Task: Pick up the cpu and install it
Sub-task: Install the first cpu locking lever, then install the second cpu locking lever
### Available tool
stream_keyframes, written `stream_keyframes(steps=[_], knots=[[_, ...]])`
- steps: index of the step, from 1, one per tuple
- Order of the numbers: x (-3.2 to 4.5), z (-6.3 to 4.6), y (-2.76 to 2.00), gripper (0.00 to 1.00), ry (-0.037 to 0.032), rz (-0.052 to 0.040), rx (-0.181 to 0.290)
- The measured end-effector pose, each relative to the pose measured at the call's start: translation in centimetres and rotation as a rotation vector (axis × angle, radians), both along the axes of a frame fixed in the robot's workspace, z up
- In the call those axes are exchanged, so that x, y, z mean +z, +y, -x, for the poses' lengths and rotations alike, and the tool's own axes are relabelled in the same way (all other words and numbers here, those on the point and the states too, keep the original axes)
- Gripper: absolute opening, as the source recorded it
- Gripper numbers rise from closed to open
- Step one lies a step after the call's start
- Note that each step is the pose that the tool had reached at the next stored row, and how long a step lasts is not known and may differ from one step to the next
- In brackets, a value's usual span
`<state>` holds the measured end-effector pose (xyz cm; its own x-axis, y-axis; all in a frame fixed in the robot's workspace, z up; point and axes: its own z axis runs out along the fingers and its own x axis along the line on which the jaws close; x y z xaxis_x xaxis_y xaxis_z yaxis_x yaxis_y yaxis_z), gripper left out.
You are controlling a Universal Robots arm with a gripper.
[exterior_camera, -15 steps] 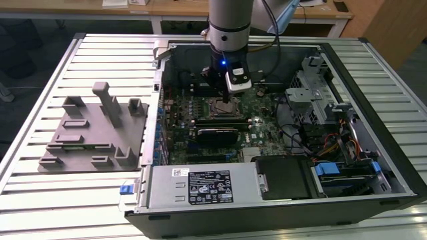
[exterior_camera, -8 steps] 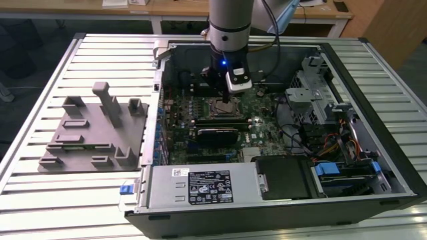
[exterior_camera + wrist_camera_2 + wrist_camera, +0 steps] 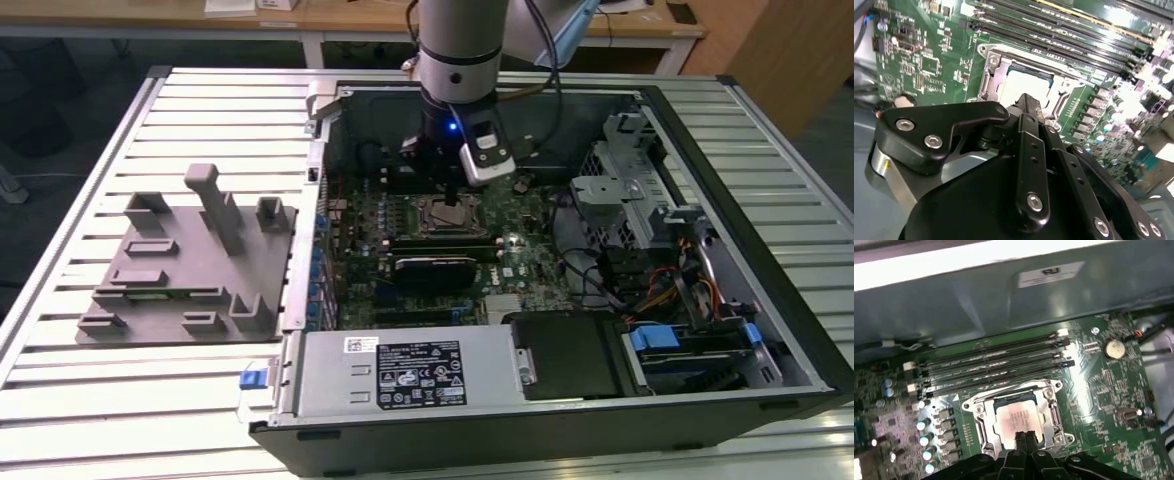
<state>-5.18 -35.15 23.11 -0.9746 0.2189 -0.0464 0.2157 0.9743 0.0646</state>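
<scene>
Your gripper hangs over the mobo CPU socket inside the open PC case; fingertips pressed together w/ nothing between, just above the cpu. The cpu sits seated in the socket frame, beside the RAM slots. Grey fixture tray lies outside the case, well apart.

Hand hides part of far edge of cpu; arm top cropped.
</scene>
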Motion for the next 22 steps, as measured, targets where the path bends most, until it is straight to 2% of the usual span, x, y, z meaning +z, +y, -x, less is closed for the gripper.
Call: stream_keyframes(steps=[6, 19, 22], knots=[[-0.02, 0.0, 0.0, 0.11, 0.0, 0.0074, 0.079], [-0.02, 0.0, 0.0, 0.11, 0.0, 0.0076, 0.081], [0.39, 0.0, 0.0, 0.11, 0.0, 0.0078, 0.081]])
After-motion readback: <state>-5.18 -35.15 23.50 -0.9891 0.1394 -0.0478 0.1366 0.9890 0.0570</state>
